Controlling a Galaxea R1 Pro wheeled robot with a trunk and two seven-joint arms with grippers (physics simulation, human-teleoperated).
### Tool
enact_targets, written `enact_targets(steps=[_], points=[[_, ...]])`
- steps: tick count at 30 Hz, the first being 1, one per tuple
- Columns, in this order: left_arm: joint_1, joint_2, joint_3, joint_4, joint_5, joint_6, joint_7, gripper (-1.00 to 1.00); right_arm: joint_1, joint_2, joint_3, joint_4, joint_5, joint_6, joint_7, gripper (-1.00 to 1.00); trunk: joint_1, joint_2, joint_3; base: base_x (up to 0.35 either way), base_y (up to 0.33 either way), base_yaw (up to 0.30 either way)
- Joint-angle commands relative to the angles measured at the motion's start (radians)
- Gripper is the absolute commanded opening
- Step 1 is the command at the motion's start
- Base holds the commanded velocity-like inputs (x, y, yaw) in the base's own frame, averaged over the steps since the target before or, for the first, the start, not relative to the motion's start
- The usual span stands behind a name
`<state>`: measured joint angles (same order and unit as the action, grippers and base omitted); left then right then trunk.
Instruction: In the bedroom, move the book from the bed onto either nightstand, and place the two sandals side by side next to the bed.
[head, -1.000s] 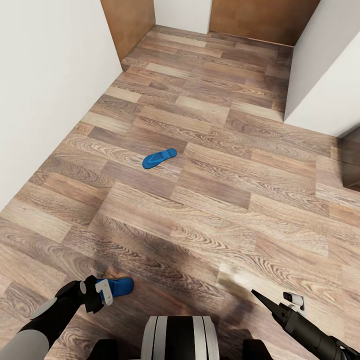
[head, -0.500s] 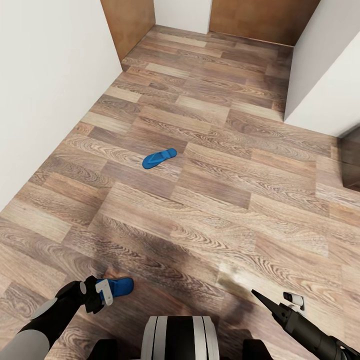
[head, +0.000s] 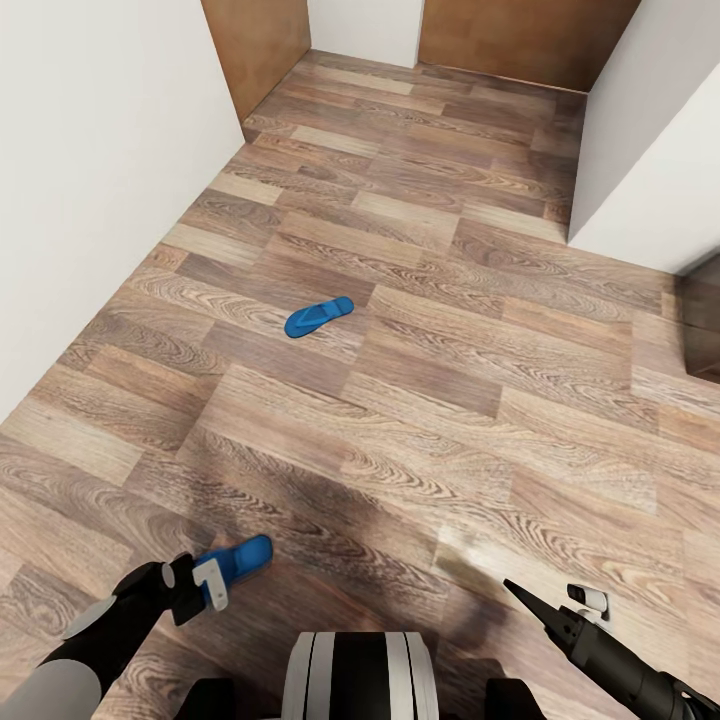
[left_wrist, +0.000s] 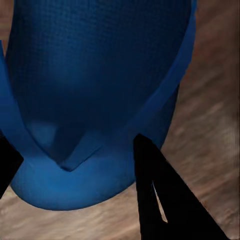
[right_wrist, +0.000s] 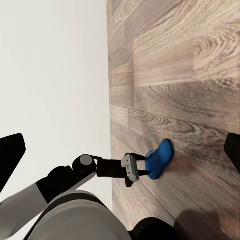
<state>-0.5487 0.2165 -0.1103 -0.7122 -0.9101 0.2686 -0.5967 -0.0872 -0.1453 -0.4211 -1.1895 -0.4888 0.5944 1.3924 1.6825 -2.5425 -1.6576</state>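
Now the left tool (head: 222, 580) grips one sandal (head: 238, 559) low over the floor (head: 450, 400); the other sandal (head: 318, 316) lies well ahead. The right tool (head: 520, 598) looks empty, spread wide. Next, I judge, carry the sandal bedside.

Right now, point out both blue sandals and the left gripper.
far sandal (head: 318, 317), head view, middle of its sole.
near sandal (head: 240, 557), head view, its free end.
left gripper (head: 212, 583), head view, white fingertip at the near sandal.

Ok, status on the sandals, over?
Left gripper jaws around near sandal. Right gripper open, empty. Second sandal loose on floor ahead. Path between looks unobstructed.
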Motion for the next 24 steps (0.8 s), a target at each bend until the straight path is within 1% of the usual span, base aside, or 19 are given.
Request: enact_targets(steps=[1,24], points=[[0.000,0.000,-0.003,-0.003,-0.007,0.000,-0.002,-1.00,0.000,0.000,0.000,0.000,-0.003,0.010,0.002,1.00,0.000,0.000,0.000,0.000,0.000,0.000],[0.000,-0.002,-0.003,-0.007,-0.006,0.000,-0.011,-1.00,0.000,0.000,-0.001,0.002,-0.002,0.010,0.002,1.00,0.000,0.000,0.000,0.000,0.000,0.000]])
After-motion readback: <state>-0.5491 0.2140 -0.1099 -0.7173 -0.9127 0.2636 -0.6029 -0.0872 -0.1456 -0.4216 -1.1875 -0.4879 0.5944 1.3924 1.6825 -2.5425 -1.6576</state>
